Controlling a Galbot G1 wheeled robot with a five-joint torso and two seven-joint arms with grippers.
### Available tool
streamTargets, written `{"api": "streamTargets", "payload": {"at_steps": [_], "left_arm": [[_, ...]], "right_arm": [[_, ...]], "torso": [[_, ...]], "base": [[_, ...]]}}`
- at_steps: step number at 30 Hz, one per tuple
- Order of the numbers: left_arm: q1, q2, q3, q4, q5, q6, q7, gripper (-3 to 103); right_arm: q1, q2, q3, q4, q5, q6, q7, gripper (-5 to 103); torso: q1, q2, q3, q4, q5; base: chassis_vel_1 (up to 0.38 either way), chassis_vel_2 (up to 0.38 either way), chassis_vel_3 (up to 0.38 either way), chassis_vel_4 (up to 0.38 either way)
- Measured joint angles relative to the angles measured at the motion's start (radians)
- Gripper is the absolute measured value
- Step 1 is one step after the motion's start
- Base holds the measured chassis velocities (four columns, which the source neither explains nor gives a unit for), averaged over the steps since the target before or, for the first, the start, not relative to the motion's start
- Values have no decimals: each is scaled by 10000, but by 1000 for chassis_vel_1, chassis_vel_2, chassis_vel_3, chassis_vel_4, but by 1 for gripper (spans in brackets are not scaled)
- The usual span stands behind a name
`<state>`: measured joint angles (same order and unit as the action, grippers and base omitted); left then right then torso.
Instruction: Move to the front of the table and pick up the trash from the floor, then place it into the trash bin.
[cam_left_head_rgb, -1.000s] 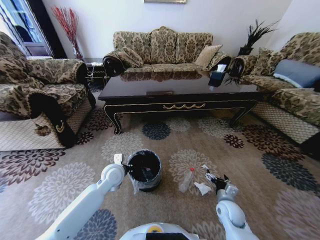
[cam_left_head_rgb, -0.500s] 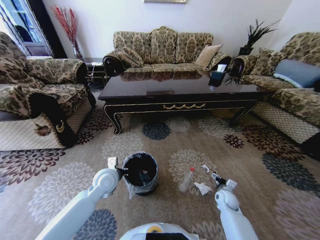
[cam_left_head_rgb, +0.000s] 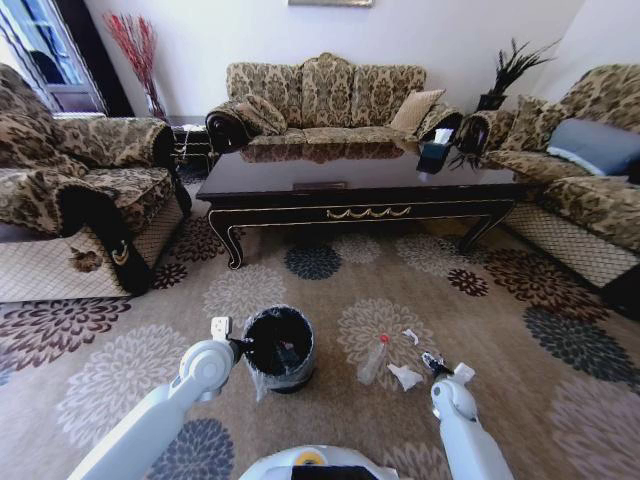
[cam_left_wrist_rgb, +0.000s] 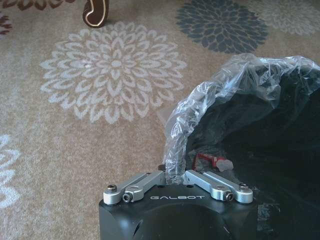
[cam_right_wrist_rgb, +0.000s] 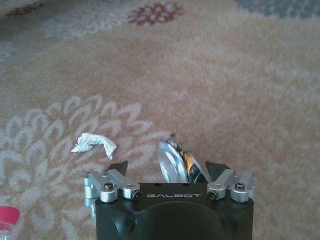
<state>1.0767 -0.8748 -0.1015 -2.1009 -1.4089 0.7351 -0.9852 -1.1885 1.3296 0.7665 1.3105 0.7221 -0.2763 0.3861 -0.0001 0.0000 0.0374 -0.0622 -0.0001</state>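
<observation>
The black trash bin (cam_left_head_rgb: 280, 348) with its clear liner stands on the carpet in front of the dark table (cam_left_head_rgb: 360, 185). My left gripper (cam_left_head_rgb: 240, 345) is shut on the bin's near rim and liner (cam_left_wrist_rgb: 176, 150). The trash lies to the right of the bin: a clear bottle with a red cap (cam_left_head_rgb: 375, 360) and white paper scraps (cam_left_head_rgb: 405, 377). My right gripper (cam_left_head_rgb: 435, 362) hangs low over the carpet beside them. It is open in the right wrist view (cam_right_wrist_rgb: 167, 167), with a shiny crumpled scrap (cam_right_wrist_rgb: 172, 162) between the fingers. A white scrap (cam_right_wrist_rgb: 94, 144) lies just ahead.
Patterned sofas (cam_left_head_rgb: 325, 95) ring the table on three sides, with an armchair (cam_left_head_rgb: 70, 200) at the left. A dark tissue box (cam_left_head_rgb: 435, 155) sits on the table. Open flowered carpet (cam_left_head_rgb: 320, 290) lies between the table and the bin.
The left arm and the bin have shifted slightly left and nearer to me. The right gripper has come down to the shiny scrap.
</observation>
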Motion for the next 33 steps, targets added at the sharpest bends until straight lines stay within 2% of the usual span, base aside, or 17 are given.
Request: {"api": "streamTargets", "payload": {"at_steps": [2,3,4,6,9,11,12,13,14,15,16,18,33], "left_arm": [[16,1,-6,-10,0,0,0,0],[43,0,-29,-21,-1,0,0,0],[50,-1,-41,-21,-1,1,0,0],[51,-3,-45,-21,-1,0,0,0],[51,-35,-51,-21,0,0,3,0],[50,-42,-51,-21,3,0,5,0],[50,-58,-51,-21,18,0,5,0],[51,-69,-51,-20,27,0,5,0],[54,-73,-51,-19,35,0,6,0],[60,-82,-51,-19,47,0,5,0],[60,-82,-51,-19,47,0,5,0],[85,-103,-51,-21,56,0,10,0],[238,-168,-92,-102,180,2,82,0]], "right_arm": [[17,-6,1,-51,122,-52,7,88],[40,-8,1,-192,174,-85,9,77],[49,-7,2,-271,170,-86,10,71],[55,-3,2,-331,163,-86,10,71],[79,3,17,-515,139,-85,9,54],[79,2,22,-538,134,-82,8,54],[78,-6,31,-545,130,-75,8,43],[73,-20,38,-545,127,-63,6,37],[69,-27,42,-545,127,-56,5,37],[63,-38,48,-545,128,-45,5,32],[63,-38,48,-545,128,-45,5,32],[45,-51,55,-541,144,-35,5,25],[-358,-76,63,70,198,0,9,23]], "torso": [[0,-1,0,0,1],[0,0,0,-1,2],[0,0,0,0,1],[0,0,0,-1,1],[0,0,0,-1,1],[0,0,0,-1,1],[0,0,0,-1,2],[0,0,0,-1,1],[0,0,0,-1,0],[0,0,0,-1,0],[0,0,0,-1,0],[0,0,0,-1,1],[0,0,0,-1,3]], "base": [[0,0,0,0],[0,0,0,0],[0,0,0,0],[0,0,0,0],[0,0,0,0],[0,0,0,0],[0,0,0,0],[0,0,0,0],[0,0,0,0],[0,0,0,0],[0,0,0,0],[0,0,0,0],[0,0,0,0]]}}
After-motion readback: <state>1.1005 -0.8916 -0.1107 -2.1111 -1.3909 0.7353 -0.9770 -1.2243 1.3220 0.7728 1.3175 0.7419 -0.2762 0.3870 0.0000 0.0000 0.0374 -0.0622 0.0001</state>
